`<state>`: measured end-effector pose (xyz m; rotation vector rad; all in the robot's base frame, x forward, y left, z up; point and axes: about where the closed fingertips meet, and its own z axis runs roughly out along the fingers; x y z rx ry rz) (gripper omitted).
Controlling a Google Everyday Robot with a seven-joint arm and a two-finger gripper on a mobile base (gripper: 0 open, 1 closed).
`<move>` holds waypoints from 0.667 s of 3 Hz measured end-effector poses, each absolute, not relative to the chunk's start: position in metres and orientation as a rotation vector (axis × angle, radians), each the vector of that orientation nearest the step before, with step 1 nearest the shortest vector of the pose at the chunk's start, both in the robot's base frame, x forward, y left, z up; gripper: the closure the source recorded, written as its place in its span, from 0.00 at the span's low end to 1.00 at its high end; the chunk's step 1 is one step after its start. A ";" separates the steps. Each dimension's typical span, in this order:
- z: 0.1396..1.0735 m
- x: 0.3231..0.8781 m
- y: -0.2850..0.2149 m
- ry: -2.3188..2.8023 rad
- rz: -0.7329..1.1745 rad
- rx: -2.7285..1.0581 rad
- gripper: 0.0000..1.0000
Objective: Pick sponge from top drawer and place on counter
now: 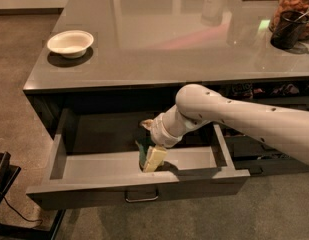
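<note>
The white robot arm [234,119] is reaching in from the right of the frame. Its 2-finger gripper [147,145] is sitting inside the wide, shallow dark-grey top drawer [58,151], near the centre of the frame. The pale fingers [155,158] are open around the small sponge with a dark green face and yellow foam [141,150], which is standing on its edge on the lighter drawer floor.

If the hold is shallow, the sponge is risking to slip out during the lift. The thin edge of the glossy grey-brown counter [169,49] is hanging right above the wrist, so a straight rise is risking a knock there. The drawer's front wall is lying just beside the lower finger and could be catching it.

The drawer is showing nothing else inside, though the arm is hiding 1 part. The white round bowl [70,43], at the upper left on the counter, is looking empty. The glass jar [294,1] at the upper right is holding something brown.
</note>
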<state>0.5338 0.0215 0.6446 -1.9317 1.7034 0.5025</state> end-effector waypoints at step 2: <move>0.624 0.545 0.019 1.711 0.436 -1.938 0.00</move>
